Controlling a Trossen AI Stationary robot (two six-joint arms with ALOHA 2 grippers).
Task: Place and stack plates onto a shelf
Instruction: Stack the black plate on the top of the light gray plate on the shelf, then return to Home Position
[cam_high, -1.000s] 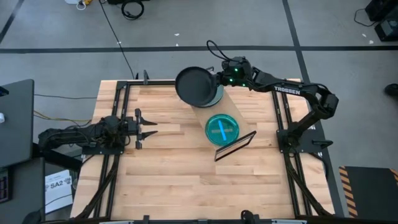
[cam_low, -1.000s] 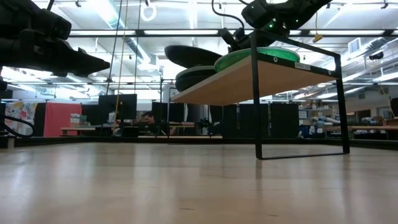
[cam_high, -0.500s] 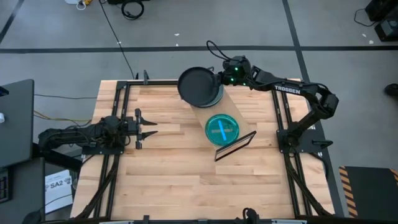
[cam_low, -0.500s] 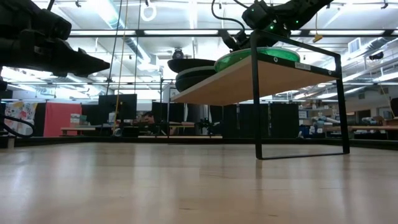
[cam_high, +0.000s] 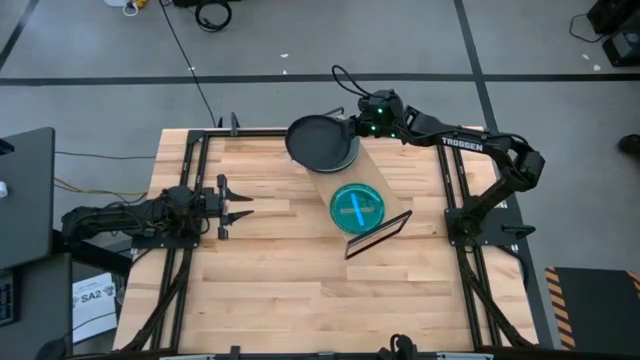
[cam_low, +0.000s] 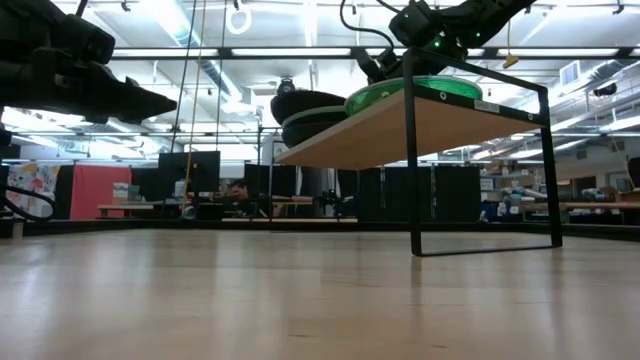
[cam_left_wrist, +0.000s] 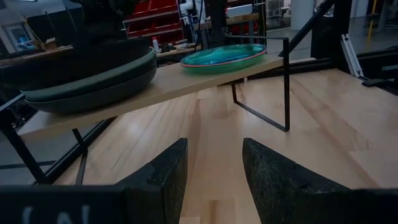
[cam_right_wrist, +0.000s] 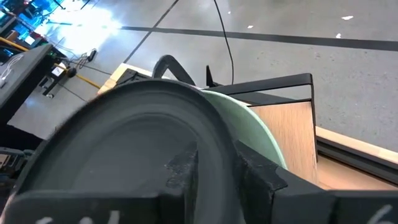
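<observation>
Lowered since a second ago: dark grey plate (cam_high: 320, 140), down from a tilt above the stack to lie nearly level on the pale green plate (cam_right_wrist: 252, 127) at the shelf's far end. Nearest, at the table's left edge, left gripper (cam_high: 232, 208) waiting with fingers spread and nothing between them. Farther in, on the near end of the shelf (cam_high: 385, 200), a teal plate (cam_high: 357, 207) with a centre stripe, lying flat and alone. Beyond it, the dark grey plate on the stack, its rim between the fingers of the right gripper (cam_high: 352, 128); that pincer is letting go, though the rim sits right at the fingers. Judged by look: stiff, smooth, probably light and fairly slippery, prone to sliding on the plate beneath if nudged. Best held at the raised rim, pinched across the lip from the side, as here, with a straight pull-back on release.
</observation>
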